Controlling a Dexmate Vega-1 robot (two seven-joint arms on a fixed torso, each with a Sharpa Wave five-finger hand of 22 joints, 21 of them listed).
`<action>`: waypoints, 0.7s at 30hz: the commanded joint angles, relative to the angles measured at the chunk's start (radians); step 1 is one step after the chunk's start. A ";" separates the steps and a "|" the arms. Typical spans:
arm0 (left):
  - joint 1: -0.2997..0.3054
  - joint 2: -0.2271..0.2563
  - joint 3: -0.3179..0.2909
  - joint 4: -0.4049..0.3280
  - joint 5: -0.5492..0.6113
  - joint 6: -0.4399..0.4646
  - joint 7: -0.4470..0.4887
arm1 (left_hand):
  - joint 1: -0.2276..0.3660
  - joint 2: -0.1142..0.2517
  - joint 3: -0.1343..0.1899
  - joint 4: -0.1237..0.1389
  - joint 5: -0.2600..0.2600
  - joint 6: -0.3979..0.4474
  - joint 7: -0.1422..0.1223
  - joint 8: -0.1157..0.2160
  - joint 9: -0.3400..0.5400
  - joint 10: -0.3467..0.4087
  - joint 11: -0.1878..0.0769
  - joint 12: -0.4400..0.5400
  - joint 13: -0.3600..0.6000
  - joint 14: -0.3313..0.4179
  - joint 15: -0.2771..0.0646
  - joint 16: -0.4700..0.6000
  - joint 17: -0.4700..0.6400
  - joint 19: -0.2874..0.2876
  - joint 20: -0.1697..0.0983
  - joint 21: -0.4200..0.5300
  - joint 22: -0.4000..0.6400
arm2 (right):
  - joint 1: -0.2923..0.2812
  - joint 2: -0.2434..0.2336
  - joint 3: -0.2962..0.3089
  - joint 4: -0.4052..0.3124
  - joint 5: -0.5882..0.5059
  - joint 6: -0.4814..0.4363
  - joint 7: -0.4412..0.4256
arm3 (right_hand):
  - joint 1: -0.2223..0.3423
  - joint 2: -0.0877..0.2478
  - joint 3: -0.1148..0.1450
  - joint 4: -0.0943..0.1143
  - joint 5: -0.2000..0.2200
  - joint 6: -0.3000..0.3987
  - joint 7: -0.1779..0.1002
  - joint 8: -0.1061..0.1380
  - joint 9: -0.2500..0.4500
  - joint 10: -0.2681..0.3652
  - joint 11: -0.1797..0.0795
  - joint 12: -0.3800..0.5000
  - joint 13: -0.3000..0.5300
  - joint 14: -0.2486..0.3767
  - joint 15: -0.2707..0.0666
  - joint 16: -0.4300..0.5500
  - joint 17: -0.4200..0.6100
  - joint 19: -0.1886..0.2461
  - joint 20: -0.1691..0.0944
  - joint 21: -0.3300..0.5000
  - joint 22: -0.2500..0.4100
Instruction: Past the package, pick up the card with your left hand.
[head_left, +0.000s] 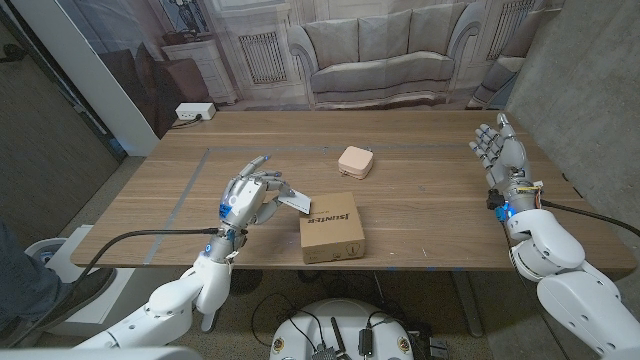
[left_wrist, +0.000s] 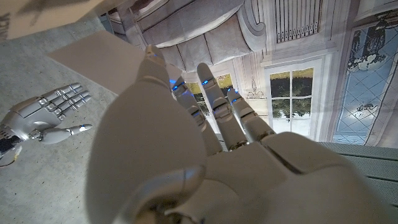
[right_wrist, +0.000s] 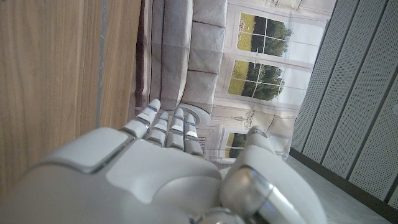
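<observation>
One brown cardboard package (head_left: 332, 227) lies nearest the front edge of the wooden desk (head_left: 430, 215), a little left of the middle. Dark lettering is printed on its top, but it sits upside down to the head camera and is too small to read with certainty.

Just left of the package, the left hand (head_left: 248, 197) is raised off the desk and holds the single pale card (head_left: 295, 201). In the head view its fingers (head_left: 262, 180) are closed around the card's left end, and the card's free end reaches toward the package's far left corner and looks close to it; whether they touch cannot be told. In the left wrist view the card (left_wrist: 102, 56) shows as a flat pale sheet just past the fingers (left_wrist: 211, 93) of that hand (left_wrist: 186, 155), which lie close together alongside it.

Farther back, past the package and right of the middle, one small pink rounded box (head_left: 356, 161) sits alone on the desk.

At the right edge of the desk the right hand (head_left: 503, 153) stands upright, its fingers apart and holding nothing. It also appears in the left wrist view (left_wrist: 50, 115), spread open.
</observation>
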 joint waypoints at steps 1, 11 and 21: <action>0.022 0.047 -0.036 -0.097 -0.059 0.048 -0.108 | 0.007 0.000 0.000 0.002 0.001 0.004 0.005 0.001 0.004 0.006 0.000 0.004 0.005 0.007 -0.107 0.002 0.002 0.001 -0.040 -0.003 0.001 | -0.029 0.013 0.031 -0.003 0.011 0.017 0.012 | 0.002 0.000 -0.004 0.000 0.000 0.004 -0.002 0.001 0.005 0.010 -0.003 0.000 0.002 0.006 0.002 -0.001 0.004 0.011 0.001 -0.002 0.004; 0.050 0.067 -0.091 -0.197 -0.091 0.088 -0.216 | 0.010 0.000 0.001 0.002 0.002 0.006 0.005 0.000 0.004 0.009 -0.001 0.004 0.010 0.005 -0.107 0.001 0.002 -0.003 -0.042 -0.005 0.001 | -0.052 0.023 0.061 -0.003 0.020 0.036 0.037 | 0.002 0.001 -0.004 0.000 0.000 0.003 -0.002 0.001 0.005 0.010 -0.004 0.000 0.002 0.006 0.001 -0.001 0.004 0.012 0.000 -0.005 0.004; 0.067 0.071 -0.145 -0.273 -0.164 0.129 -0.372 | 0.012 -0.002 0.000 0.004 0.002 0.006 0.006 -0.002 0.005 0.008 -0.001 0.003 0.016 0.004 -0.106 0.001 0.002 -0.005 -0.041 -0.006 0.001 | -0.069 0.035 0.078 -0.010 0.016 0.043 0.045 | 0.003 0.001 -0.004 -0.001 0.000 0.004 -0.001 0.001 0.005 0.011 -0.001 0.000 0.002 0.005 0.001 -0.001 0.004 0.013 0.000 -0.007 0.004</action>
